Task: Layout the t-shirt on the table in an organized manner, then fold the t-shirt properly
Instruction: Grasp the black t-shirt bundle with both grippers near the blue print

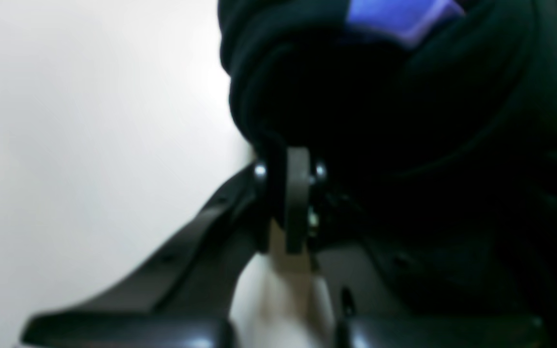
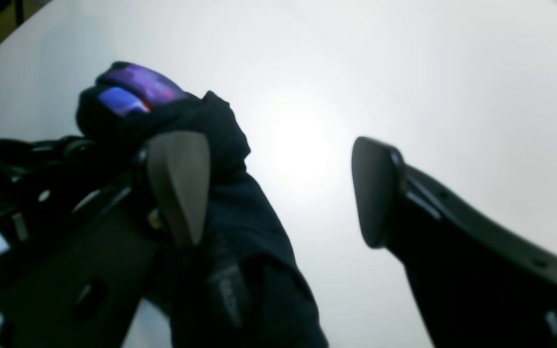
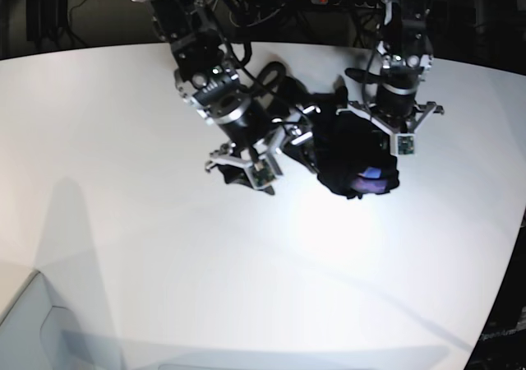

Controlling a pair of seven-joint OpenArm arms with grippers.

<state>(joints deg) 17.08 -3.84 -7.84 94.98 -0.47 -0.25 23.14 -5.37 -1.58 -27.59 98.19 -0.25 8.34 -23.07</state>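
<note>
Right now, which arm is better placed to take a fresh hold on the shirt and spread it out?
The right. Its fingers stand open with one beside the bunched shirt, so it is free to grab. The left gripper is already shut on the shirt and should probably just hold it.

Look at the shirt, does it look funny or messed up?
Yes. The t-shirt is scrunched into a dark lump instead of lying flat on the table. The left gripper pinches a bunch of it, while the right gripper is open beside it.
</note>
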